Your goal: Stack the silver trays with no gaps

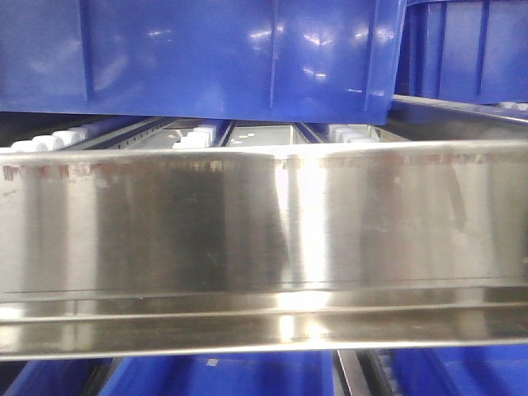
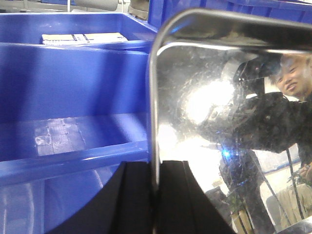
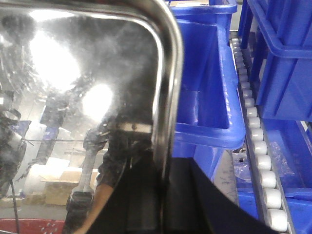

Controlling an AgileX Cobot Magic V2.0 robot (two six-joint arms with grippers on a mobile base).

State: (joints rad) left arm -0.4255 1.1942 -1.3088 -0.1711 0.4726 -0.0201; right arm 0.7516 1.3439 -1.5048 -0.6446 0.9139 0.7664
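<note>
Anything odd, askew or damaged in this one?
Nothing spilled or damaged. The silver tray, held at its ends by the left gripper and right gripper, fills the front view and tilts slightly, right end higher. Reddish streaks run along its upper edge.

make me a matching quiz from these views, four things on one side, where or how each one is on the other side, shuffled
Things:
1 silver tray
2 left tool
3 white rollers
4 printed paper

Place or state:
a lying inside a blue bin
b lined up in a long row
c mirror-shiny, reflecting the room
d clamped on a metal rim, one finger on each side

Pairs: 1-c, 2-d, 3-b, 4-a
</note>
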